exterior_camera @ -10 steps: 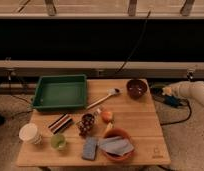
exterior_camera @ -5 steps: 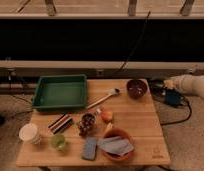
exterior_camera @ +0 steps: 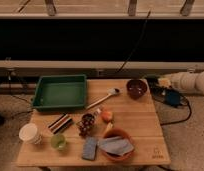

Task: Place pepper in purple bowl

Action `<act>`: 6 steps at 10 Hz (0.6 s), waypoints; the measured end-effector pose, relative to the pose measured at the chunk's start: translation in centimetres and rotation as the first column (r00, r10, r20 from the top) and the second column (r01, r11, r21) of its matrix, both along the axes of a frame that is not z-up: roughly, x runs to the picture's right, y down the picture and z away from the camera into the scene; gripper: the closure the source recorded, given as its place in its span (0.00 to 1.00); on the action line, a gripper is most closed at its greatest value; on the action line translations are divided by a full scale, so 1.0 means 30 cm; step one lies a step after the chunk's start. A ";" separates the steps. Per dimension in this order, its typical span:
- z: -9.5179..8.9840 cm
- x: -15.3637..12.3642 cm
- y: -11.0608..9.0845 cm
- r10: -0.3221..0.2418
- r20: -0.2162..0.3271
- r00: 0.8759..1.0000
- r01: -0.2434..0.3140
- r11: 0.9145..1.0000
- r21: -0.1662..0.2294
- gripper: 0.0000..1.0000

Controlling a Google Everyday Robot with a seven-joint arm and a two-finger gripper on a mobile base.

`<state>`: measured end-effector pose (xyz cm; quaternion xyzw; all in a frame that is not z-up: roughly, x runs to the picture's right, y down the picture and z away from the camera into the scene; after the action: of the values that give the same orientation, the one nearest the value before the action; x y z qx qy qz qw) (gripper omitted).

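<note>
The purple bowl stands at the back right corner of the wooden table; its dark inside looks empty. My gripper is at the end of the white arm that reaches in from the right. It hovers just right of the bowl, well above rim height, off the table's edge. I cannot make out the pepper; it may be hidden at the gripper's dark tip.
A green tray sits back left, a spoon beside it. An orange-red fruit, dark grapes, an orange bowl with cloth, a blue sponge, a green cup and a white cup fill the front.
The arm and gripper have moved left and slightly up, closer to the purple bowl. Nothing on the table has moved.
</note>
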<state>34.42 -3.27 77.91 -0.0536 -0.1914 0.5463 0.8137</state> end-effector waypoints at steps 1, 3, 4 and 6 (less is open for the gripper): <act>-0.003 -0.046 0.028 0.006 0.049 0.999 -0.004 1.000 -0.030 1.00; 0.032 -0.105 0.079 0.017 0.103 0.995 -0.009 0.997 -0.079 0.90; 0.063 -0.124 0.108 0.024 0.115 0.993 -0.011 0.994 -0.105 0.78; 0.115 -0.147 0.148 0.026 0.118 0.993 -0.010 0.990 -0.138 0.61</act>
<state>30.00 1.17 81.36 -0.1402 -0.2023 0.5613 0.7902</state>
